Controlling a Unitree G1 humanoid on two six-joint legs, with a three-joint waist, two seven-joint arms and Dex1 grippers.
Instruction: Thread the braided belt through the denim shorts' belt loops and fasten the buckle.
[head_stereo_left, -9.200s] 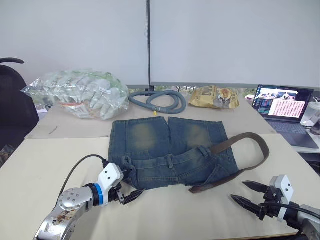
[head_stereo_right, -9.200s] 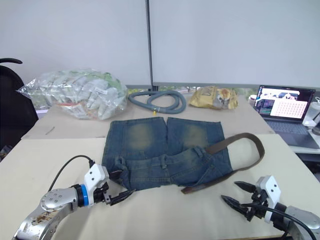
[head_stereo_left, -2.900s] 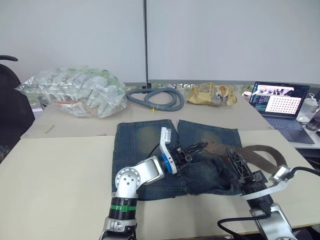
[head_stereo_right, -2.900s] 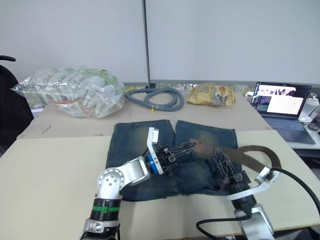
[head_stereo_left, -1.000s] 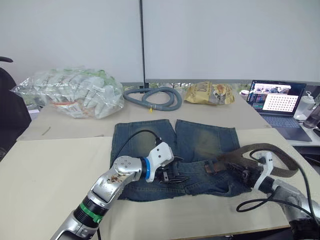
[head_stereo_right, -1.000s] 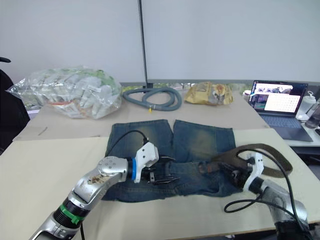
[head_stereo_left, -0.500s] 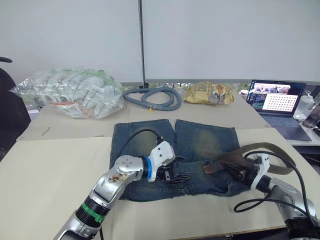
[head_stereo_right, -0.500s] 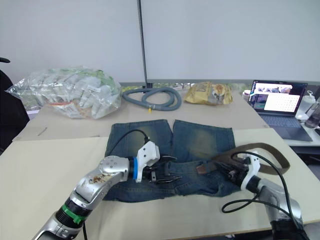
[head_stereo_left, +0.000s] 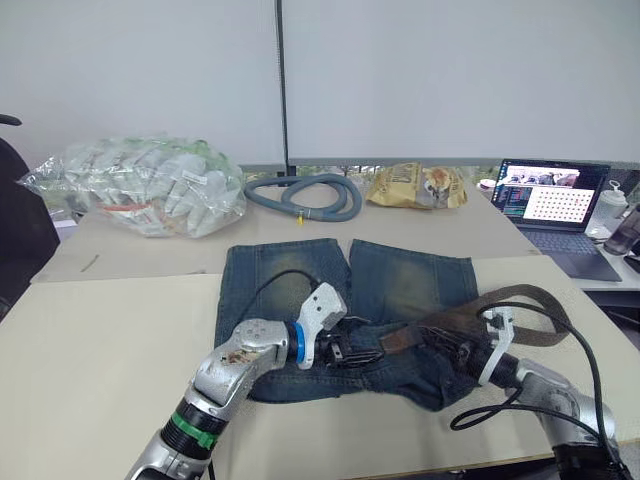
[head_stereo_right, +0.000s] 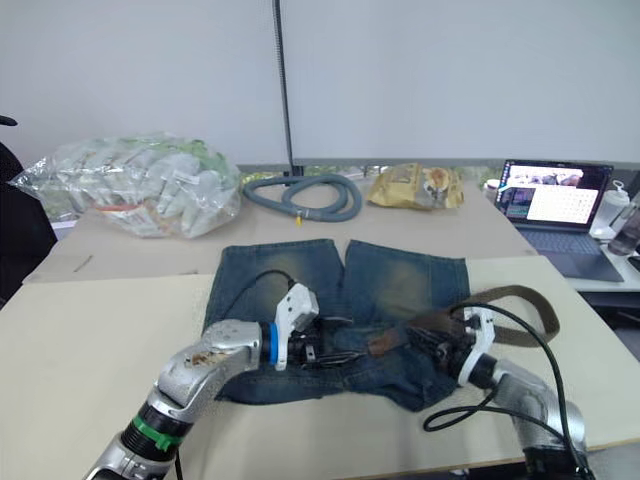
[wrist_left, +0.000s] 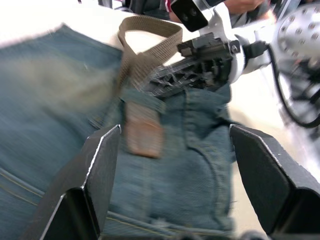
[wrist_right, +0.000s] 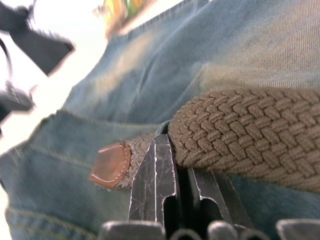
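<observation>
The denim shorts (head_stereo_left: 290, 285) lie flat on the table, waistband toward me. The brown braided belt (head_stereo_left: 520, 297) arcs from the right side across the waistband. My right gripper (head_stereo_left: 445, 346) is shut on the belt (wrist_right: 250, 135) just behind its brown leather tip (wrist_right: 111, 165). In the left wrist view the tip (wrist_left: 144, 134) pokes out from under a denim belt loop (wrist_left: 145, 98). My left gripper (head_stereo_left: 354, 352) hangs over the waistband, open, its fingers (wrist_left: 102, 165) on either side of that tip. I cannot make out the buckle.
At the back of the table lie a clear bag of white items (head_stereo_left: 140, 185), a grey corrugated hose (head_stereo_left: 300, 195) and a yellow snack bag (head_stereo_left: 420, 187). A laptop (head_stereo_left: 555, 205) is open at the right. A black chair (head_stereo_left: 15, 220) stands left.
My right gripper has pulled the belt leftward, bringing the leather tip up to the left gripper. The shorts' right corner has bunched. The left gripper stays open above the waistband.
</observation>
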